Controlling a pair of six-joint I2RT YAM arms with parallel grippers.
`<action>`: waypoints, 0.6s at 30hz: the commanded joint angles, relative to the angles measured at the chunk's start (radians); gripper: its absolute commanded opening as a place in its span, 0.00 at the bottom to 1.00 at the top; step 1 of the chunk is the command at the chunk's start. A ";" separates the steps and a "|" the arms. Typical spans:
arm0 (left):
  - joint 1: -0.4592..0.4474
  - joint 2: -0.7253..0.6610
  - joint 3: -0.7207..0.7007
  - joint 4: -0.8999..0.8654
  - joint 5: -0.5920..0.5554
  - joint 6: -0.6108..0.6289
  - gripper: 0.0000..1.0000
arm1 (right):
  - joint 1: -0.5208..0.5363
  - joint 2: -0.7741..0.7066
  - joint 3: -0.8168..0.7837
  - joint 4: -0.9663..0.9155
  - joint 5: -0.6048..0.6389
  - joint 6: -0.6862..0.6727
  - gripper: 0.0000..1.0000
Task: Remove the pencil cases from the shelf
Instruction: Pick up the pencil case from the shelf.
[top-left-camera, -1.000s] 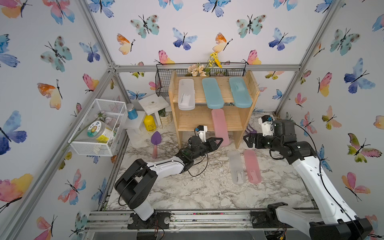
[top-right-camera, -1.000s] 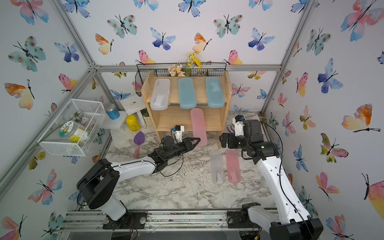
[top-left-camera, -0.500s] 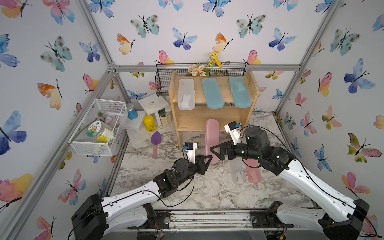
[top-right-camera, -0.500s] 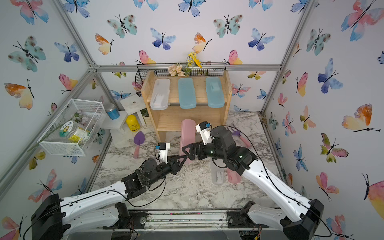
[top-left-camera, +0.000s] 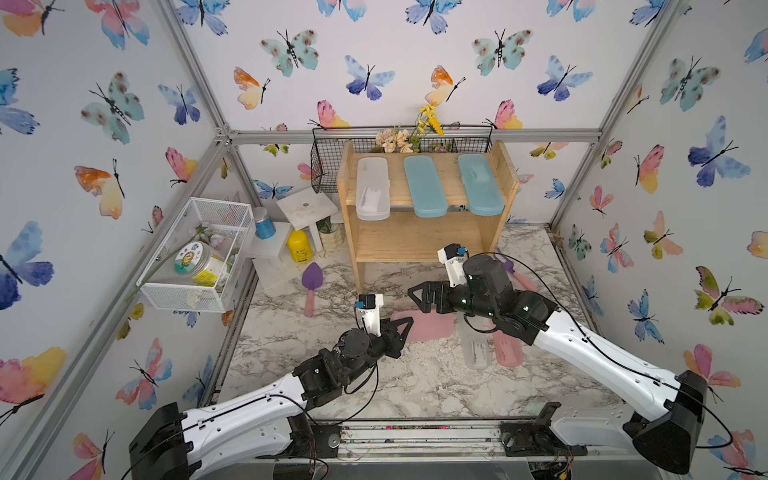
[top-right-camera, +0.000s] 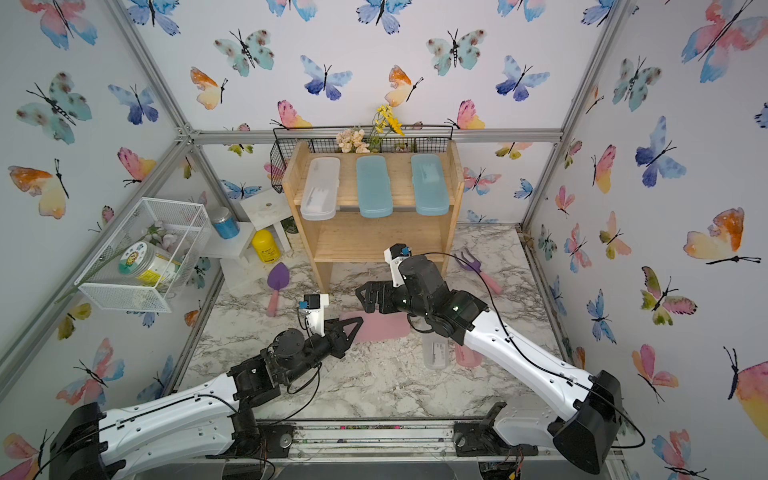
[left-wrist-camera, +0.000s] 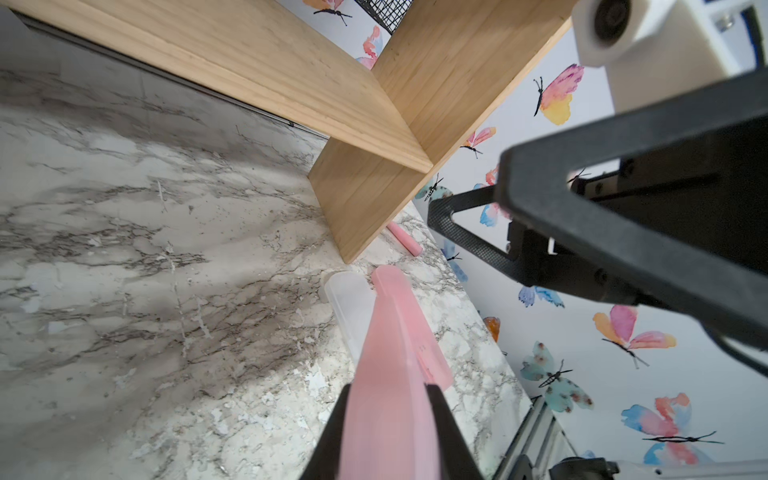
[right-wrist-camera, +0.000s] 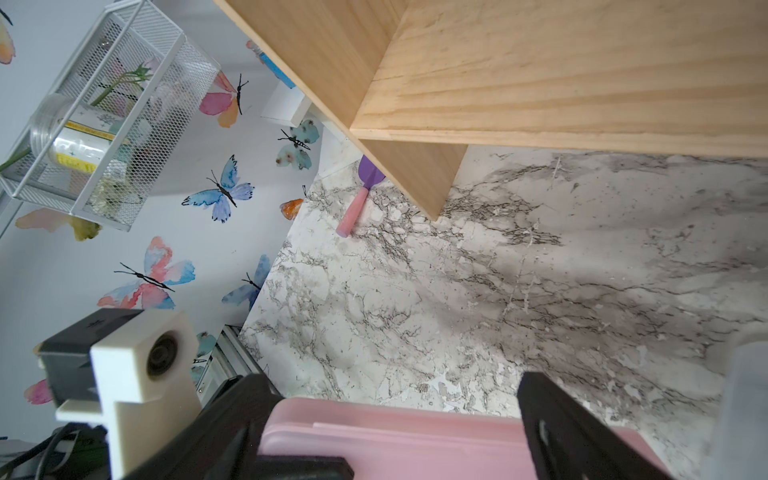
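At the back of the marble worktop (top-left-camera: 415, 386) stands the pine shelf (top-left-camera: 415, 243), its lower tier bare and its upper tier carrying three pencil cases laid front to back: a frosted white case (top-left-camera: 372, 189), a middle teal case (top-left-camera: 424, 185) and an outer teal case (top-left-camera: 480, 184). Each juts past the front edge of its board, which I judge leaves a free end for fingers to pinch. Both arms reach in before the shelf and meet over open marble. Beneath the right arm a second frosted case (top-left-camera: 476, 349) and a pink case (top-left-camera: 508, 353) lie side by side, clear of the shelf's legs. They seem grouped there so the space ahead is free for the rest. Between the arms sits the gripped pink case (top-left-camera: 430, 325), well off the shelf and high above the worktop. The left tool (top-left-camera: 404, 328) is closed narrow on one end of it, and the left wrist view shows the case (left-wrist-camera: 390, 374) running out from between the fingers (left-wrist-camera: 442, 436). The right tool (top-left-camera: 417, 300) is spread wide, its fingers (right-wrist-camera: 552, 424) straddling the other end without visibly gripping — likely steadying it or taking over so the long case goes down flat. About half the task looks done — three cases are yet to come down.
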 joint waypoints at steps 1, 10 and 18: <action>-0.004 -0.032 0.011 -0.032 -0.070 0.010 0.16 | 0.006 -0.057 -0.034 -0.021 0.043 -0.049 0.99; 0.050 -0.099 0.089 -0.249 0.017 -0.054 0.04 | 0.006 -0.184 -0.117 -0.216 0.065 -0.453 0.99; 0.252 -0.110 0.269 -0.549 0.424 -0.002 0.02 | 0.123 -0.134 -0.127 -0.126 -0.018 -0.589 0.99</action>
